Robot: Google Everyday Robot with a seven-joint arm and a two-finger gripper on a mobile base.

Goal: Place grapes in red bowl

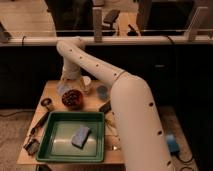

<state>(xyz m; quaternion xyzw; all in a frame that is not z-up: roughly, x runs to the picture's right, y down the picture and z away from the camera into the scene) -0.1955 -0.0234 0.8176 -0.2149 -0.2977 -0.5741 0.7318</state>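
Observation:
The red bowl (73, 99) sits on the wooden table (50, 90), just behind the green tray. A bumpy dark red-purple mass that looks like the grapes (73, 96) lies inside the bowl. My gripper (65, 88) hangs at the end of the white arm, just above and to the left of the bowl's back rim, close to the grapes. The arm (125, 95) arches in from the lower right, over the table.
A large green tray (60, 150) holds a blue sponge (81, 136) in front of the bowl. A pale-blue cup (102, 92) and a white cup (87, 82) stand to the bowl's right. A small round tin (47, 104) and dark tools (34, 142) lie at the left edge.

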